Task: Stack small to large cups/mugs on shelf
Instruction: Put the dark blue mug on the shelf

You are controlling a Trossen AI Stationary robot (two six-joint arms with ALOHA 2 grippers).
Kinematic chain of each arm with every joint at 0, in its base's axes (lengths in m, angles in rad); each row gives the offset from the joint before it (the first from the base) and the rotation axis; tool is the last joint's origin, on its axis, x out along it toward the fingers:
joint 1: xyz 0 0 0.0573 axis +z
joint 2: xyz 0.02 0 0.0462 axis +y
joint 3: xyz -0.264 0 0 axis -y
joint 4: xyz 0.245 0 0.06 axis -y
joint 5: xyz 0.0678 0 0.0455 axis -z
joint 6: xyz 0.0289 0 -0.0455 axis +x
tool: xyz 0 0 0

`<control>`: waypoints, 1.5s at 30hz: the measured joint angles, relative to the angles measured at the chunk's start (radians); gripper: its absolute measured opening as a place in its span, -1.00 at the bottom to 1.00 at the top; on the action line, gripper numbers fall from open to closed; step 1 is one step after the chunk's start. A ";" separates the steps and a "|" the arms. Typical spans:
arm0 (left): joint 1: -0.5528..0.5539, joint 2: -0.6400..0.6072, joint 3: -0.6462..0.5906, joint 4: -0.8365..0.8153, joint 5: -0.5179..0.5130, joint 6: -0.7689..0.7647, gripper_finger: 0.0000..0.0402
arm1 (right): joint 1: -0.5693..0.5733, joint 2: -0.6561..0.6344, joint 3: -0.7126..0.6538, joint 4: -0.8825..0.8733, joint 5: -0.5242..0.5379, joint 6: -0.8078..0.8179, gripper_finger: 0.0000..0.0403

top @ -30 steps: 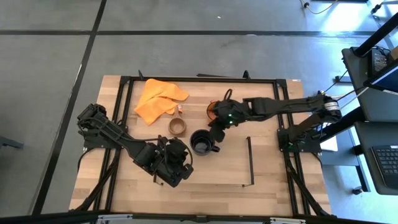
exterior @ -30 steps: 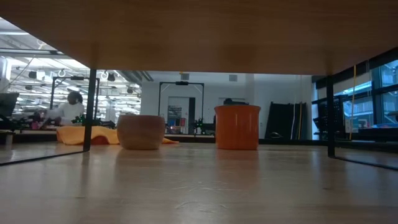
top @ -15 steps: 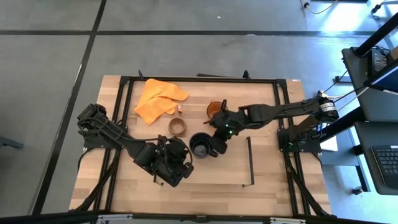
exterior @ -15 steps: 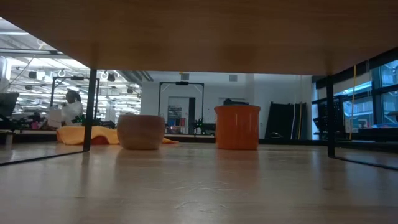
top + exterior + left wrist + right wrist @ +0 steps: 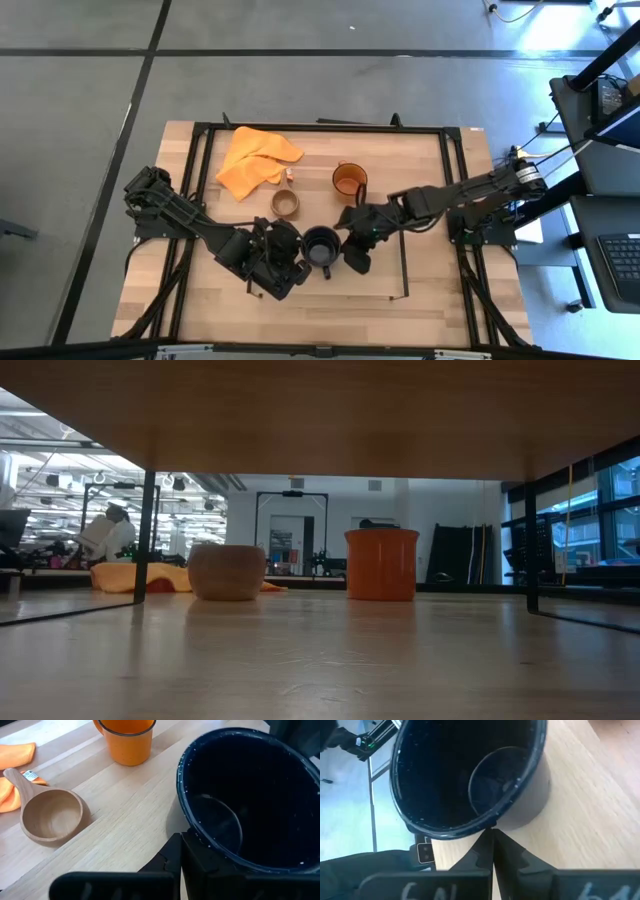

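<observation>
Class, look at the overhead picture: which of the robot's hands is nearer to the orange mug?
Right. The right hand sits by the black mug, just below the orange mug; the left hand is farther, beyond the black mug.

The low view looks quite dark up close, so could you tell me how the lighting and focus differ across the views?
Low view: the wooden underside overhead is in shade, the room behind bright, the orange mug and wooden cup sharp. High view: even light, the floor glaring at the top right. Left wrist view: the black mug fills the right half of the frame, its inside nearly featureless. Right wrist view: similarly dark.
</observation>
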 joint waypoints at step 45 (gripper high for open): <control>-0.048 0.000 0.000 0.017 0.028 -0.033 -0.93 | 0.050 -0.002 0.002 -0.102 0.085 -0.012 -0.96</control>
